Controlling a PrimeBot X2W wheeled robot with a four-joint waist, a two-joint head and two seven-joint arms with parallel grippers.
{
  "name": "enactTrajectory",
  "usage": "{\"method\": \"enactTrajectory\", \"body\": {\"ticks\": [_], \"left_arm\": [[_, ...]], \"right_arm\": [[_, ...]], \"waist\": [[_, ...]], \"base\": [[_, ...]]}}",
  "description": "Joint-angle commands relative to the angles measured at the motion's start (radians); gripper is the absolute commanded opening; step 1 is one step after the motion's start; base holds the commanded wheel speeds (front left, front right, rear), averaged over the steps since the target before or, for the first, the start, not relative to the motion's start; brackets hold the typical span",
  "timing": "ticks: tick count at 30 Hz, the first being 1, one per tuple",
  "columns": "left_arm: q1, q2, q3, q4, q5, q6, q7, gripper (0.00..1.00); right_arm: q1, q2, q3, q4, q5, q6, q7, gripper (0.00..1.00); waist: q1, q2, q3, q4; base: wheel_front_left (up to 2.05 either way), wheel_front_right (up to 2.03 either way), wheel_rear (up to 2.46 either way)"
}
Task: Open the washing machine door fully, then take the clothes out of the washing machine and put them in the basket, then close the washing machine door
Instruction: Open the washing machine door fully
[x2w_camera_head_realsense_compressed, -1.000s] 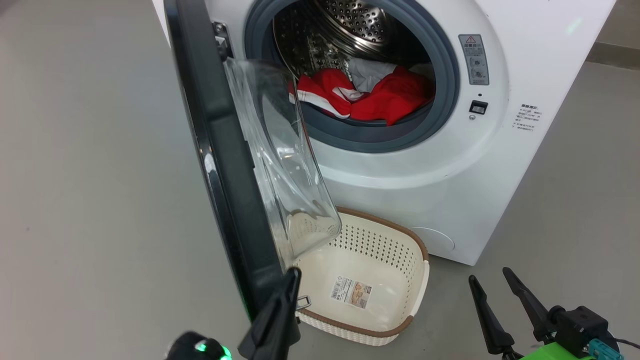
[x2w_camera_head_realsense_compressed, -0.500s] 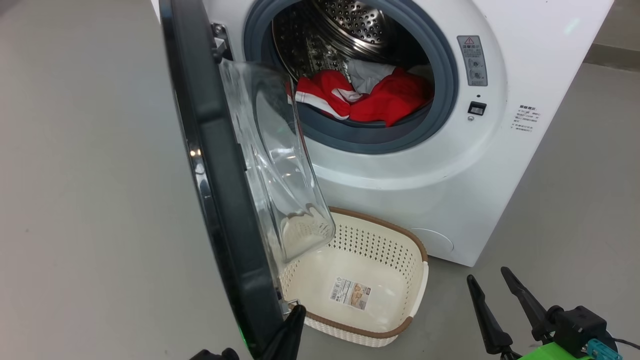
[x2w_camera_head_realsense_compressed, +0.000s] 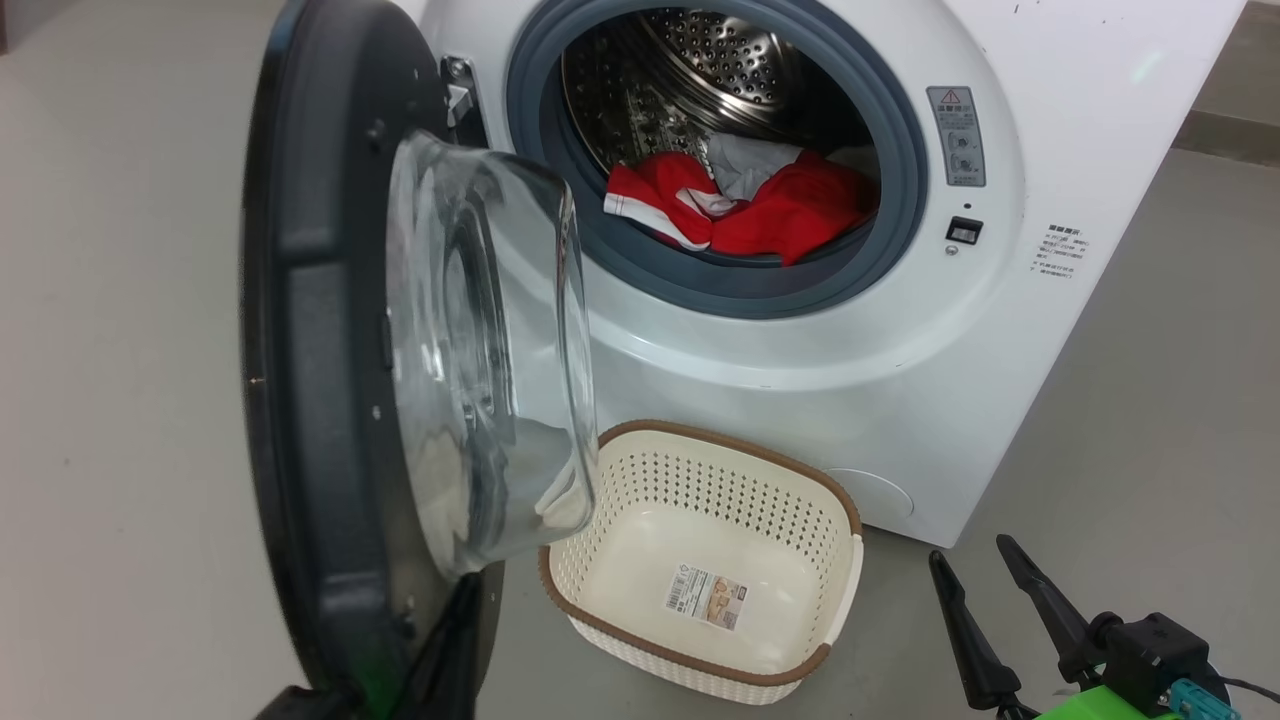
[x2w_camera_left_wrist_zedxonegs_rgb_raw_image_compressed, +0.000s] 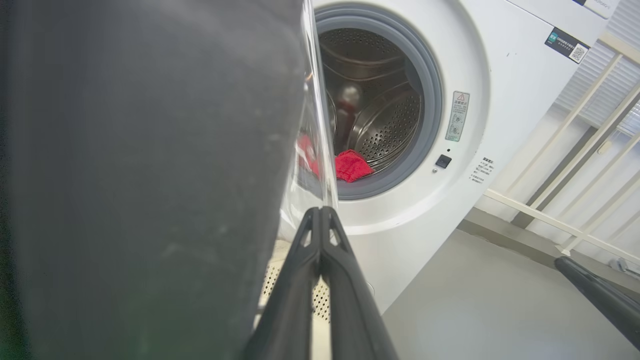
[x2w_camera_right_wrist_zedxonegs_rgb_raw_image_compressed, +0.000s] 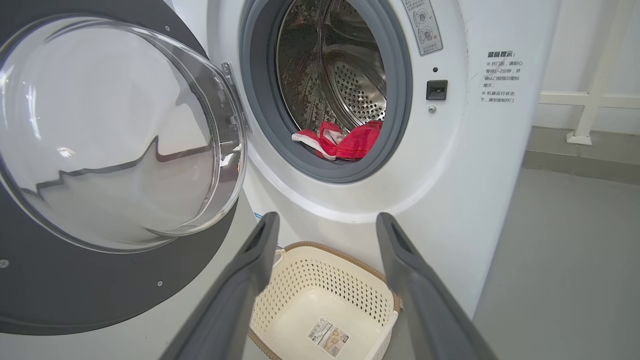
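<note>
The washing machine door (x2w_camera_head_realsense_compressed: 320, 400) is swung out to the left of the opening on its hinge, inner side facing you. It's open well past halfway, though I can't tell if it's at its full stop. Its clear glass bowl window (x2w_camera_head_realsense_compressed: 480, 340) bulges out towards the basket.

The washing machine (x2w_camera_head_realsense_compressed: 780, 350) stands on the grey floor (x2w_camera_head_realsense_compressed: 120, 300) with its mouth wide open, and you can see the grey rubber gasket (x2w_camera_head_realsense_compressed: 620, 260) and the perforated steel drum (x2w_camera_head_realsense_compressed: 720, 60). The clothes (x2w_camera_head_realsense_compressed: 760, 210) are inside, heaped at the bottom front of the drum. They're red pieces with white trim and a pale grey-white one behind, with a bit of red lapping onto the gasket lip.

The basket (x2w_camera_head_realsense_compressed: 720, 490) sits on the floor right up against the foot of the washer, below the opening and just beside the door's lower edge. There's only a sticker (x2w_camera_head_realsense_compressed: 705, 597) on its bottom.

Your left gripper (x2w_camera_head_realsense_compressed: 455, 640) is at the door's lower inner edge with its two fingers pressed flat together and nothing between them. In the left wrist view the tips (x2w_camera_left_wrist_zedxonegs_rgb_raw_image_compressed: 320, 212) sit right at the rim of the glass. It looks like they touch, but I can't swear to it.

Your right gripper (x2w_camera_head_realsense_compressed: 968, 550) hangs over the floor near the washer's right front corner, well apart from the door. Its fingers are spread wide and hold nothing. Its wrist view looks between them at the basket and the drum mouth.
</note>
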Motion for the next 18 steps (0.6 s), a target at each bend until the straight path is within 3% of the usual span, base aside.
{"method": "enactTrajectory", "body": {"ticks": [1, 18], "left_arm": [[-0.016, 0.009, 0.059, -0.030, 0.008, 0.016, -0.006, 0.00], [-0.036, 0.009, 0.307, -0.025, 0.049, 0.049, -0.006, 0.00]], "right_arm": [[-0.014, -0.009, 0.023, -0.027, -0.005, 0.000, -0.009, 1.00], [-0.025, -0.017, 0.018, -0.039, -0.006, 0.000, -0.009, 1.00]], "waist": [[0.0000, 0.0000, -0.001, 0.001], [0.0000, 0.0000, 0.014, -0.014]], "base": [[0.00, 0.00, 0.00], [0.00, 0.00, 0.00]]}}
